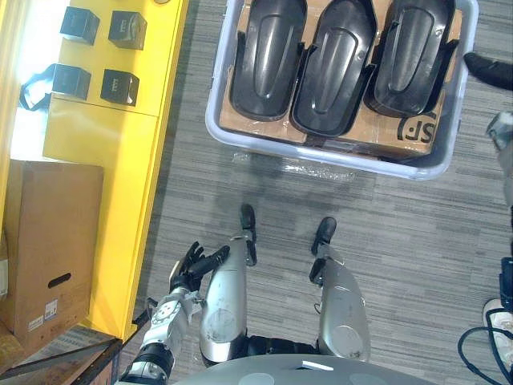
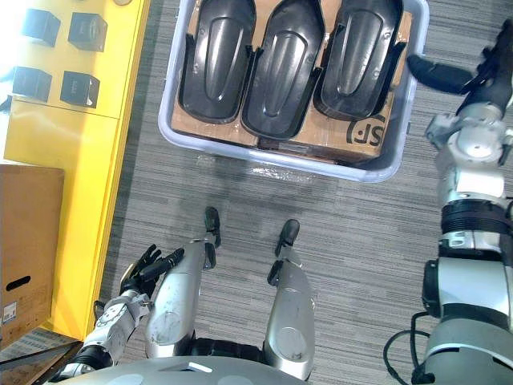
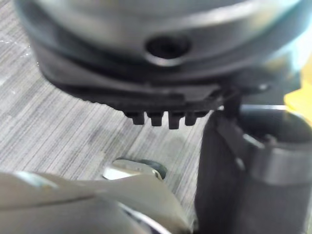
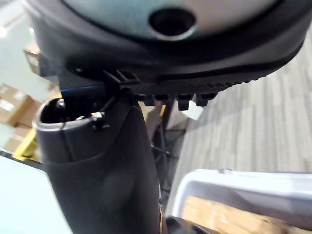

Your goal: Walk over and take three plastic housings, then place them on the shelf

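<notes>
Three black housings [image 2: 280, 68] lie in the grey bin [image 2: 321, 167]; left hand [image 1: 188, 269] fingers hang loosely spread, right hand [image 2: 449, 78] fingers straight beside it.

Far ends of housings [image 1: 335, 72] off-frame.

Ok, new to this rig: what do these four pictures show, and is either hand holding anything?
The two wide pictures are from the head camera, looking down at the floor; the two close ones are wrist cameras, looking along each hand. Ahead stands a grey bin with three black plastic housings on cardboard. The yellow shelf, with small black boxes, is on the robot's left. The left hand is open at its side; the right hand is open beside the bin. Neither holds anything.
</notes>
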Available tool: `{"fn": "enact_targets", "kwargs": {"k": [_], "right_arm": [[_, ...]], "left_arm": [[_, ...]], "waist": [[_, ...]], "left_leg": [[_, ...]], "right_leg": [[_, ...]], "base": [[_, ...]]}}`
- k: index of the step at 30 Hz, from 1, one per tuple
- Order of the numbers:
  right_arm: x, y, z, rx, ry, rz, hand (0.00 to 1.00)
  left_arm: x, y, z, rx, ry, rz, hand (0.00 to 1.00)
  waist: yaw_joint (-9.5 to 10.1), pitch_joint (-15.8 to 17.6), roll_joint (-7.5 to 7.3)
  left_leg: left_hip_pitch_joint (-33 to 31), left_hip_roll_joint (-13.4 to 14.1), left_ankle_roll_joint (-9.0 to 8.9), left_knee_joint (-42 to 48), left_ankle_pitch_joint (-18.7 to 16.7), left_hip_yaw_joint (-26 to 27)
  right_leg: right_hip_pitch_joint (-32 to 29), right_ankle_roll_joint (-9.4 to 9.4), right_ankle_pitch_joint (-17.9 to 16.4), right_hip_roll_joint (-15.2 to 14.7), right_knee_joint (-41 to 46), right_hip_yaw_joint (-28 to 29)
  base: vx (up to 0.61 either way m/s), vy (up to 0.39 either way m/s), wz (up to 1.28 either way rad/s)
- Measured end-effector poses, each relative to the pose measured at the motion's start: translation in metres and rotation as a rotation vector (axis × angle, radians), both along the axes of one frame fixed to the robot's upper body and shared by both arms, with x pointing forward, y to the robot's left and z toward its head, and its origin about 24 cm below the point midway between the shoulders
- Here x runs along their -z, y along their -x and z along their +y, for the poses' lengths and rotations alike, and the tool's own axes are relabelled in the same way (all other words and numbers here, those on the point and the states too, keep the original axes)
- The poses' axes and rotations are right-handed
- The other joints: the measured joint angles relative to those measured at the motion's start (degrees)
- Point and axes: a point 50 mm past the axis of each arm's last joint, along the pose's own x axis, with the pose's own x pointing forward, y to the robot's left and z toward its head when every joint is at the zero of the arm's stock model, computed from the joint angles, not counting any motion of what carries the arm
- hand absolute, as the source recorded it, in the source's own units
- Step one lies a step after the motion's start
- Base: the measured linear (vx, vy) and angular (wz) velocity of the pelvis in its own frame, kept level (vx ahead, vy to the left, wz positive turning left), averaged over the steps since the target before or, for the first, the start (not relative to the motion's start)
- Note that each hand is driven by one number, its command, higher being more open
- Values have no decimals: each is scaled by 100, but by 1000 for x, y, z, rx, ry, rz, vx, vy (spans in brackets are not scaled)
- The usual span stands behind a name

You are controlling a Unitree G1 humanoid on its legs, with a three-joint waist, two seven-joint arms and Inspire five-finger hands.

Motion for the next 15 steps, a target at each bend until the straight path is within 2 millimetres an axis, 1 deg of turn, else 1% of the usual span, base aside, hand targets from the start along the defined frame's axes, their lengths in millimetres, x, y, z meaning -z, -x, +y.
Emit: {"fn": "enact_targets", "kwargs": {"k": [3, 5, 8, 12, 15], "right_arm": [[-18, 5, 7, -1, 46, -69, 100], [-22, 7, 8, 8, 64, -85, 100], [-22, 9, 6, 15, 54, -93, 100], [-21, 10, 4, 18, 48, -87, 100], [-16, 9, 1, 16, 29, -44, 100]], "left_arm": [[1, 3, 1, 1, 3, 1, 100], [1, 5, 2, 1, 9, 0, 100], [1, 7, 3, -6, 14, -2, 100], [2, 9, 5, -12, 22, 12, 100], [2, 9, 6, -16, 23, 15, 100]], "waist": [[-91, 0, -3], [-131, 1, -9], [-150, 4, -19], [-152, 6, -68], [-143, 9, -91]], "left_leg": [[27, 2, 0, 9, 0, 4], [50, 9, -1, 15, -1, 18], [72, 43, -7, 34, -5, 39], [181, 82, -32, -13, 3, 88], [190, 85, -33, -22, 6, 93]], "right_leg": [[22, 0, 0, -1, 15, 5], [36, 0, 0, 2, 20, 13], [54, -2, 0, 27, 25, 28], [104, -14, -8, 65, 28, 70], [109, -14, -8, 67, 27, 75]], "base": [[0, 0, 0], [-4, 4, -2], [-12, -3, -5], [-12, -14, -7], [-5, -3, -1]]}}
